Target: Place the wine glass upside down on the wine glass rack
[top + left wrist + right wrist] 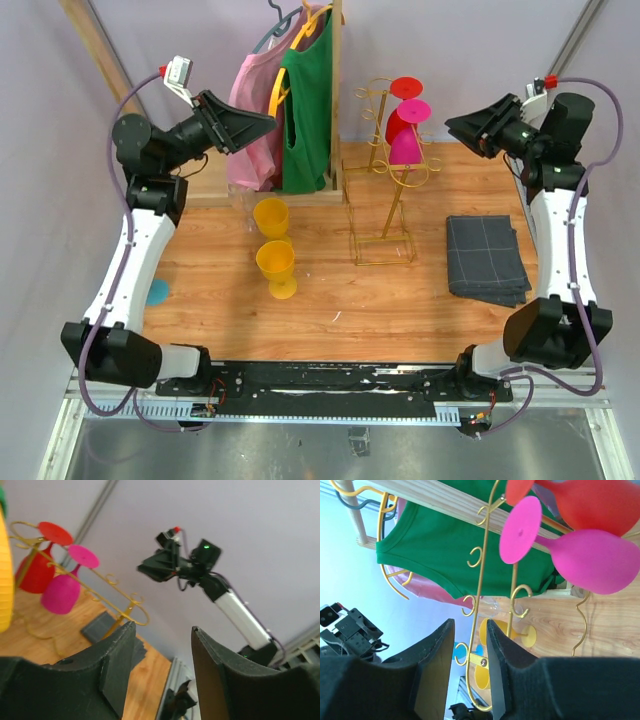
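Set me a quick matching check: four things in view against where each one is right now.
1. pink wine glass
2. nearer yellow wine glass
3. grey folded cloth
4. green shirt

A. on a hanger at the wooden clothes rack
B. flat on the table, right side
C. upside down on the gold wine glass rack
D. upright on the table, left of the rack

Pairs: 1-C, 2-D, 3-B, 4-A.

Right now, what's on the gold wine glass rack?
A red glass and a pink glass hang upside down on the rack; the pink one hides part of the red bowl.
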`<state>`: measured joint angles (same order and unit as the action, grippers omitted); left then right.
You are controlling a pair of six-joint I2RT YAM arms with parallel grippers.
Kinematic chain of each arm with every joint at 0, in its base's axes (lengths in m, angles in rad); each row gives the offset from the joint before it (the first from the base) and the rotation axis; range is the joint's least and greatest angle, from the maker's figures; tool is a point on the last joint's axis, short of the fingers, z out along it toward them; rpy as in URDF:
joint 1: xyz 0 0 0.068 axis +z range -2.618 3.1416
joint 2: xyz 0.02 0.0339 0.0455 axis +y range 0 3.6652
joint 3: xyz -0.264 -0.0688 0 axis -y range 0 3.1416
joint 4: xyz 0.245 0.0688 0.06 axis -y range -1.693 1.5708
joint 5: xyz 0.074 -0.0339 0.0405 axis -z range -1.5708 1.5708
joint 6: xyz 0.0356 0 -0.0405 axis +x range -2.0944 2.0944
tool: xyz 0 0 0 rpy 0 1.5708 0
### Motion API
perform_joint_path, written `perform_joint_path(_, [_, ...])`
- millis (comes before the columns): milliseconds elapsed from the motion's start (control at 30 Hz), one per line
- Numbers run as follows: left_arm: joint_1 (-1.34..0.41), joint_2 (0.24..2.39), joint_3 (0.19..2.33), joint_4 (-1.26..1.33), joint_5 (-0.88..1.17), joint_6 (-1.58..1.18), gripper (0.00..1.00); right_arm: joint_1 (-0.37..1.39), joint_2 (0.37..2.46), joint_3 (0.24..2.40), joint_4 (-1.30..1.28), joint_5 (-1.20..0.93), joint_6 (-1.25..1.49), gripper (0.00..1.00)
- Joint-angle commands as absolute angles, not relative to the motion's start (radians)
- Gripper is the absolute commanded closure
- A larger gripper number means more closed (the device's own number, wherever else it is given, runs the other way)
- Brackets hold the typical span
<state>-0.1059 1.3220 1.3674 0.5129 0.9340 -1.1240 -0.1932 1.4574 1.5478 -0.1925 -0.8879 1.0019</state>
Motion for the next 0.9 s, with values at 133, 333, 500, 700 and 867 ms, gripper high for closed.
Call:
perform_joint_path(133, [-0.100,1.284,1.497,-0.372,0.715,-0.511,0.47,-0.205,1.422,1.663,-0.254,-0.841,0.922,0.66])
perform_joint_path(333, [-0.182,1.313,1.515,-0.628,0.475,-0.324,0.48,-0.205,1.430,1.676,-0.260,-0.836,0.914,0.66])
perform_joint_path(500, [-0.288,1.344,1.496,-0.722,0.285,-0.241,0.48,-0.205,1.428,1.661,-0.258,-0.833,0.912,0.66])
perform_joint_path(700, [-0.381,1.397,1.478,-0.798,0.116,-0.189,0.50,-0.205,1.425,1.645,-0.256,-0.830,0.908,0.65])
perform_joint_path(867, [-0.421,1.424,1.451,-0.802,0.057,-0.179,0.50,-0.204,1.426,1.640,-0.256,-0.828,0.907,0.66])
